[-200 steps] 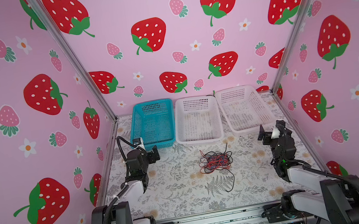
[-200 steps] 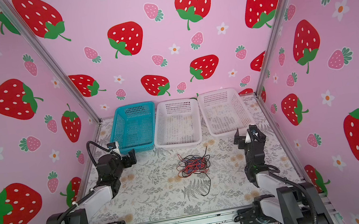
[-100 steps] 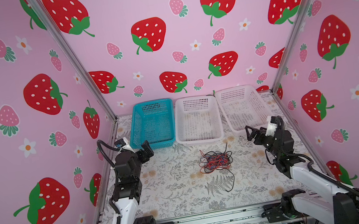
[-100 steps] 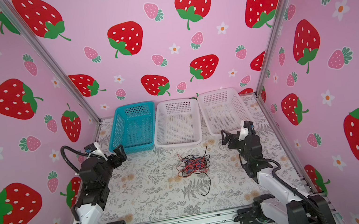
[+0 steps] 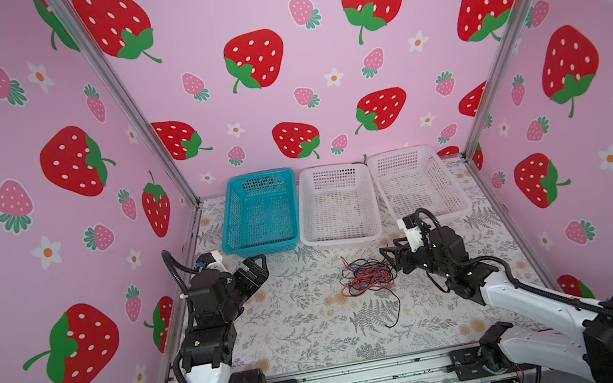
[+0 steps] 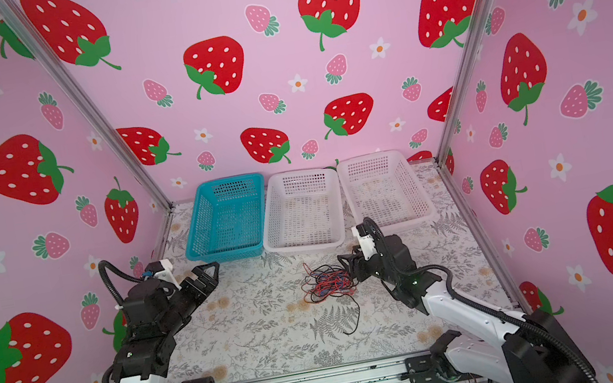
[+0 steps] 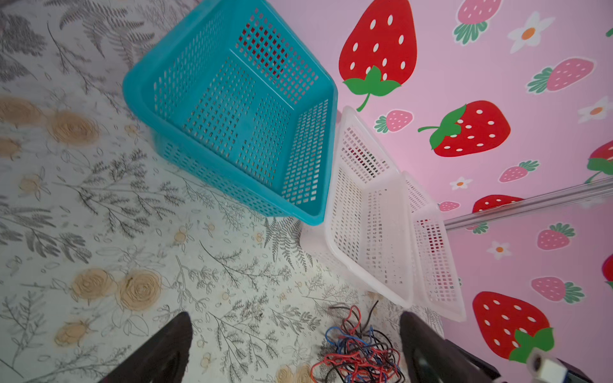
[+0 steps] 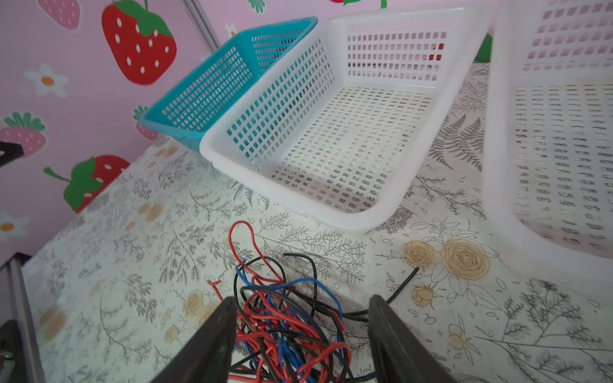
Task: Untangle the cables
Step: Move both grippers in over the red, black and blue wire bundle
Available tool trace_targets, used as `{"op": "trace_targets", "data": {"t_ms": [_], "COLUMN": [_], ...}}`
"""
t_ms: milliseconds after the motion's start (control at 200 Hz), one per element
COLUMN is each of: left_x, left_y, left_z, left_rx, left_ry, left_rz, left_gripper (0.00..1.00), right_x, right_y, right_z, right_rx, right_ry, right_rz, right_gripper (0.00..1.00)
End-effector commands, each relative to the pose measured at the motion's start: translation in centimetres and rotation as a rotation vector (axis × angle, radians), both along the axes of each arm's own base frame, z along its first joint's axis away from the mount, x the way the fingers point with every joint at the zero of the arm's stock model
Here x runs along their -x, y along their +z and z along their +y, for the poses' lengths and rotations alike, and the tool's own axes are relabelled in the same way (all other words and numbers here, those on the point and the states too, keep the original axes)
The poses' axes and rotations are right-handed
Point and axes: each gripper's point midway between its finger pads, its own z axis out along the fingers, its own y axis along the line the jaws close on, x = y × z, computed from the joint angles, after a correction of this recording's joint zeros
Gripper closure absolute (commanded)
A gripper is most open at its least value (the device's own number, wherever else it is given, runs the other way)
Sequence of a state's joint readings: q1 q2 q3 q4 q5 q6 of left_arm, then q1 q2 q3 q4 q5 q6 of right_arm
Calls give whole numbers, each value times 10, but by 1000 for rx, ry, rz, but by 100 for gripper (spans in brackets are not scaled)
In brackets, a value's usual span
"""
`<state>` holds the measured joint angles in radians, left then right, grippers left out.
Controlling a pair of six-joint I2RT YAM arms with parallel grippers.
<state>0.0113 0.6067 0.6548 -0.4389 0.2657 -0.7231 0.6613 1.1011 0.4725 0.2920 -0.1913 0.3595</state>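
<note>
The cables (image 5: 367, 277) (image 6: 328, 283) lie in one tangled heap of thin red, black and blue wires on the floral table, with a black end trailing toward the front. My right gripper (image 5: 390, 258) (image 6: 344, 264) is near the heap's right edge. In the right wrist view its jaws (image 8: 302, 300) stand apart above the cables (image 8: 285, 325), clamped on nothing. My left gripper (image 5: 260, 267) (image 6: 213, 273) hovers wide open to the left, well short of the heap. The left wrist view shows the cables (image 7: 361, 354) ahead of its empty jaws (image 7: 295, 331).
A teal basket (image 5: 263, 247), a white basket (image 5: 342, 240) and another white basket (image 5: 462, 202) stand in a row along the back wall. Pink strawberry walls and metal posts close in both sides. A metal rail (image 5: 349, 379) runs along the front.
The right arm has swung out from the side toward the middle. The right gripper has neared the cable heap and its jaws have narrowed above it. The left gripper stays wide open.
</note>
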Motion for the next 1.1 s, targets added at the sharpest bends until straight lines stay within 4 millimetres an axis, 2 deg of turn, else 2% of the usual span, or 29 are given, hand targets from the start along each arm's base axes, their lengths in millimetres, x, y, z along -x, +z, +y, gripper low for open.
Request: {"op": "trace_targets", "data": {"t_ms": [0, 135, 260, 395, 540, 750, 930, 1095], "left_x": [22, 36, 43, 45, 45, 43, 44, 46], "left_y": [-23, -39, -53, -67, -76, -85, -97, -102], "left_z": [-15, -16, -20, -25, -33, -55, -77, -101], "left_rx": [94, 57, 18, -30, -109, -159, -156, -137], "left_ry": [-25, -19, -35, -47, -61, -107, -152, -213], "left_rz": [98, 143, 198, 250, 280, 291, 302, 295], "left_gripper": [1, 1, 0, 3, 3, 3, 4, 5], "right_x": [12, 26, 25, 22, 18, 26, 36, 59], "right_y": [-17, -31, -51, -62, -71, -104, -103, -92], "right_z": [8, 10, 4, 9, 12, 22, 37, 55], "right_rx": [93, 98, 134, 156, 163, 187, 149, 57], "right_ry": [41, 57, 22, 31, 29, 89, 158, 273], "right_rz": [22, 40, 71, 95, 95, 163, 157, 152], "right_gripper": [37, 36, 40, 52, 57, 71, 87, 100]}}
